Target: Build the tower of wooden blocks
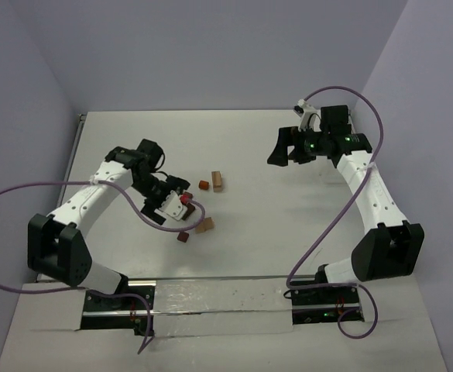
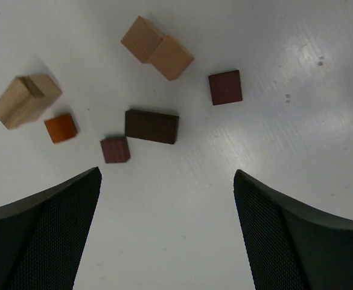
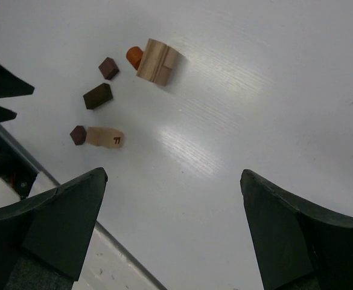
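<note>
Several small wood blocks lie loose on the white table, none stacked. In the left wrist view these are a tan pair (image 2: 158, 48), a dark red square (image 2: 225, 87), a dark brown bar (image 2: 152, 125), a small reddish cube (image 2: 114, 150), an orange cube (image 2: 60, 128) and a tan block (image 2: 25, 99). In the top view they lie around a tan block (image 1: 217, 180) and another tan block (image 1: 204, 225). My left gripper (image 1: 178, 194) (image 2: 167, 175) is open and empty, just short of the blocks. My right gripper (image 1: 286, 155) (image 3: 173, 172) is open and empty, well to their right.
A silver strip (image 1: 218, 298) runs along the near edge between the arm bases. Purple cables (image 1: 145, 213) loop beside both arms. Walls close the back and sides. The table's edge (image 3: 73, 199) shows in the right wrist view.
</note>
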Available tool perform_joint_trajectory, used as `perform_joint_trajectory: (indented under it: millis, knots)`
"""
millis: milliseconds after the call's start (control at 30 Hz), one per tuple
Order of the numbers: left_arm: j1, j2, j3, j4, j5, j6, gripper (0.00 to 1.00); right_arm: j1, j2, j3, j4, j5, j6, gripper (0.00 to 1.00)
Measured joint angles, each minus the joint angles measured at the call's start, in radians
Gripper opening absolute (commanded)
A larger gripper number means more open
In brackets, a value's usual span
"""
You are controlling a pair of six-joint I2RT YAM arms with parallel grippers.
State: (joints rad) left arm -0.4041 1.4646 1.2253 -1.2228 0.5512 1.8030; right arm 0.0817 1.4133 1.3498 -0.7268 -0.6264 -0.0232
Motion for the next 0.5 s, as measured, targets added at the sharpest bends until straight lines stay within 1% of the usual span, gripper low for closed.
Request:
perform_joint_trajectory:
  millis: [133,233,367,500]
  knots:
    - [-0.086,0.17,0.164,-0.051,-0.026,0.09,0.95,-0.027,-0.017,-0.016,-0.016,-0.047,-0.022,1.0]
    - [-0.149,0.253,0.234,-0.055,-0.036,0.121,0.97,-0.048,-0.016,-0.017,-0.026,-0.064,-0.031,1.0]
    - [-0.227,0.313,0.265,-0.069,-0.05,0.142,0.98,-0.066,-0.016,-0.017,-0.036,-0.095,-0.04,1.0]
    - [-0.27,0.359,0.268,-0.064,-0.067,0.15,0.99,-0.069,-0.016,-0.017,-0.047,-0.113,-0.042,1.0]
